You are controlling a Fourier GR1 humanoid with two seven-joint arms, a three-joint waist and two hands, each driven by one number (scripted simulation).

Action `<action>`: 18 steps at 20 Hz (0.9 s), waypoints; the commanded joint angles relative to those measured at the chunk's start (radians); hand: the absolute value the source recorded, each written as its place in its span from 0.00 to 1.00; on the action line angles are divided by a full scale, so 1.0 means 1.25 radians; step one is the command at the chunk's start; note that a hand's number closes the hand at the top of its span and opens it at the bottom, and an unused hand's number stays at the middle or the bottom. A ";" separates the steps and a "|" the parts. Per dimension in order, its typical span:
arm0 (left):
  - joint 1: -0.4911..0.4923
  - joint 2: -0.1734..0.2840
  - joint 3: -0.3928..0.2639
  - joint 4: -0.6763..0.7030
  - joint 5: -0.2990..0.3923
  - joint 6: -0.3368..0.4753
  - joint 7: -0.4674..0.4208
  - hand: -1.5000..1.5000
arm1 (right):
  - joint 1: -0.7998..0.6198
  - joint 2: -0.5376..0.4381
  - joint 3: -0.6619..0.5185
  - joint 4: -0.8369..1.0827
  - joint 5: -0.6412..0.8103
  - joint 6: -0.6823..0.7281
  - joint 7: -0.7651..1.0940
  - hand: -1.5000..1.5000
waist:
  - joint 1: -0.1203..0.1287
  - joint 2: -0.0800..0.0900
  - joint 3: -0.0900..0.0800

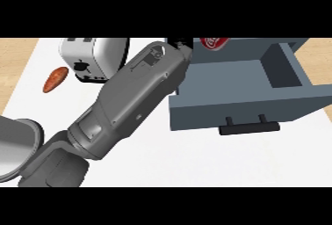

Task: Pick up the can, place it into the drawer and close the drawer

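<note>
At far left a grey rounded part of the robot's own arm shows beside an orange sweet potato (55, 79) and a silver toaster (91, 57) on the white tabletop (194, 162). One grey forearm (130, 96) slants up toward the open blue-grey drawer (246, 94); which arm it is, is unclear. Its black hand (180, 43) barely shows at the top, fingers hidden, so its state cannot be told. The red-and-white can (216, 42) lies just right of that hand, over the drawer's back edge

White counter (194, 162) carries toaster (91, 57), sweet potato (55, 79) (left of toaster), open grey drawer unit (246, 94).
</note>
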 commanded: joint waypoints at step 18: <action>0.022 0.000 -0.152 0.072 0.154 0.094 -0.098 0.00 | -0.037 -0.034 -0.010 0.016 -0.024 -0.009 0.025 0.00 | -0.028 0.008 0.001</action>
